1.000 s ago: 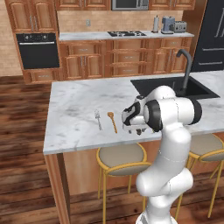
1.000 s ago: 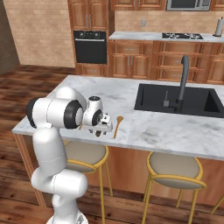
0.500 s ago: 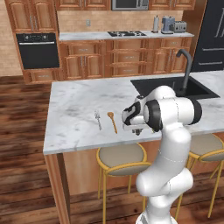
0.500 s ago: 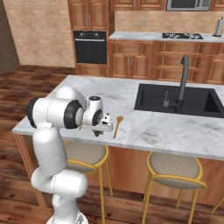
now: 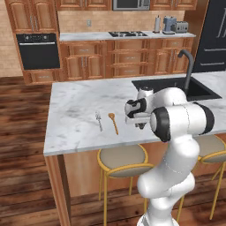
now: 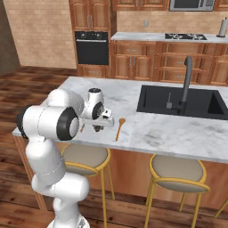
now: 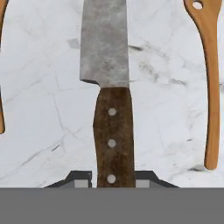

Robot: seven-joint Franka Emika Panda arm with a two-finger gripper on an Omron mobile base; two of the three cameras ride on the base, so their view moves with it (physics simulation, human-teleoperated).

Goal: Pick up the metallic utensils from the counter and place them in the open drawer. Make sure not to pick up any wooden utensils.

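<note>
Beneath the claw (image 7: 113,183): knife (image 7: 109,87), tip cropped

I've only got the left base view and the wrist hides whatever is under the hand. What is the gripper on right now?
Observer: The hand view shows the gripper closed on the dark handle of the knife.
Operator: Anything close beside it?
Observer: A wooden spoon lies on one side of the knife, apart from it, and the edge of another wooden utensil shows on the other side.
Operator: Is the knife lifted?
Observer: I cannot tell; the marble counter shows right behind the blade.
</note>
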